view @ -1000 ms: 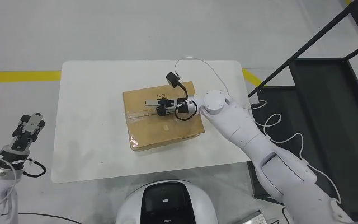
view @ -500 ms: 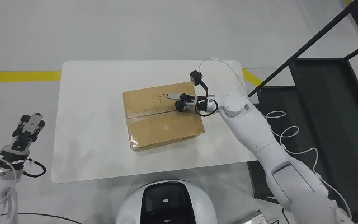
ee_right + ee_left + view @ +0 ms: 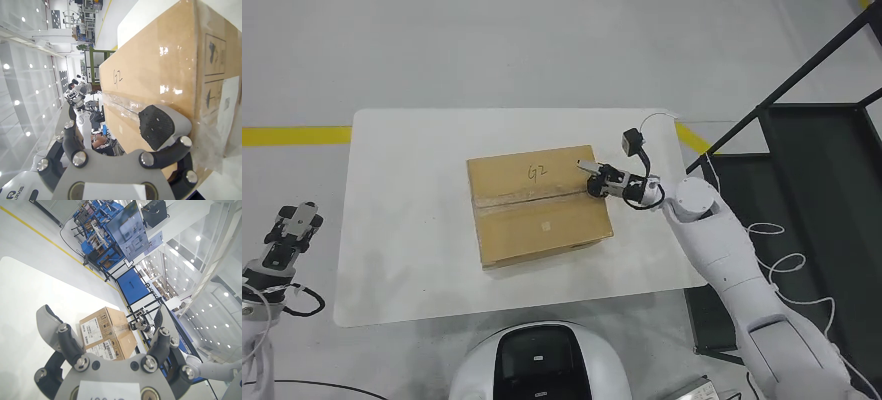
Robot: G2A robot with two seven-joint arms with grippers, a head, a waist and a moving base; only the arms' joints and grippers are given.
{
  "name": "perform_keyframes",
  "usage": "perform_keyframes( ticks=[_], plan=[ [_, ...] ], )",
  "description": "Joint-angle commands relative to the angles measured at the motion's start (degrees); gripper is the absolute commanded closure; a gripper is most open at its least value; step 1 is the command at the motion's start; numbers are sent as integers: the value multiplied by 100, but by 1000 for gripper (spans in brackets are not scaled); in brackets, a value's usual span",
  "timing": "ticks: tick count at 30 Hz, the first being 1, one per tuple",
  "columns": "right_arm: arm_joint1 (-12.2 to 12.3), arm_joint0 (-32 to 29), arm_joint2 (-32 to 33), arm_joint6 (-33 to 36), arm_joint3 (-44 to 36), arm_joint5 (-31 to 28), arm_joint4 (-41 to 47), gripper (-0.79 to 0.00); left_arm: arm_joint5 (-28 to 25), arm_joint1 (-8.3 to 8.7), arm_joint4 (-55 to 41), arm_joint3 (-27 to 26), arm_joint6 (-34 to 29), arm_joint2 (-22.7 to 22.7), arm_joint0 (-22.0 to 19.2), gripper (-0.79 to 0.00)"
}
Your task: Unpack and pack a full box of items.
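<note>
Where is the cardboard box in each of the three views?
Top view: cardboard box at the table's middle, right pincer at its right edge.
Left wrist view: box farther off, labelled side facing.
Right wrist view: box close, behind one pincer finger.
Shared landmark: the taped seam across its top.

You cannot see what the box (image 3: 537,205) holds: its flaps are shut and taped over. In the right wrist view a finger (image 3: 157,128) of the right gripper (image 3: 590,175) covers the near end of the taped seam, and the box's side runs off the picture's edge. In the left wrist view the body of the left gripper (image 3: 104,313) hides the box's bottom corner, and its labels (image 3: 94,328) are too small for you to make out.
</note>
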Motion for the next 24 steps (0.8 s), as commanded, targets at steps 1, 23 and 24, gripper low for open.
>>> perform_keyframes(
  ticks=[1,23,24],
  plan=[
    [56,-152,210,3,-247,-49,33,-785,0,0,0,0,0,0,0,-785],
    [300,-1784,1762,-545,-1270,-1510,1231,-785,217,-5,130,-158,111,104,-59,-785],
    [298,-1784,1757,-547,-1267,-1516,1252,-785,235,-7,241,-206,173,125,-64,-785]
  ],
)
